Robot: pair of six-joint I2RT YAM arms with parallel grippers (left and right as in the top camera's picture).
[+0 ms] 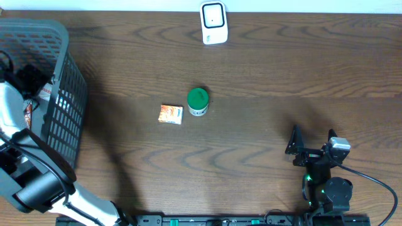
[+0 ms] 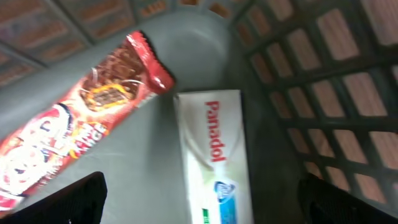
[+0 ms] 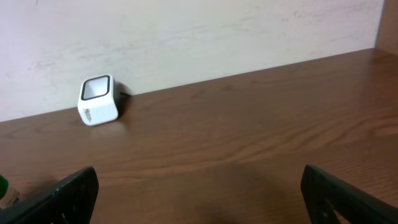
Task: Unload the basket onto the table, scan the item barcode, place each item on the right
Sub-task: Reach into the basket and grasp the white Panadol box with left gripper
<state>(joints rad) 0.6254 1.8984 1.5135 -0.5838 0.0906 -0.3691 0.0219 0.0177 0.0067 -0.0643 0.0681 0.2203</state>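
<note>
Left claw (image 2: pixel 205 202) spread wide, holding nothing, inside grey basket (image 1: pixel 59 107), above Panadol box (image 2: pixel 214 162) and red snack bar (image 2: pixel 81 124) lying just beside it. Right claw (image 1: pixel 312 143) wide open, empty, over bench (image 1: pixel 282 75). Scanner (image 1: pixel 213 23) at far edge.

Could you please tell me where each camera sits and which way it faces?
Overhead: fixed above the table, looking down at the barcode scanner, green-lidded jar, small orange box and grey basket; left arm and right arm show.
Left wrist: inside the basket, facing down at a Panadol box and a red snack wrapper; the open left pincer frames the bottom corners.
Right wrist: low over the table, facing the back wall and the scanner; open right pincer at the bottom corners.
Shared: overhead and right wrist both show the scanner.
</note>
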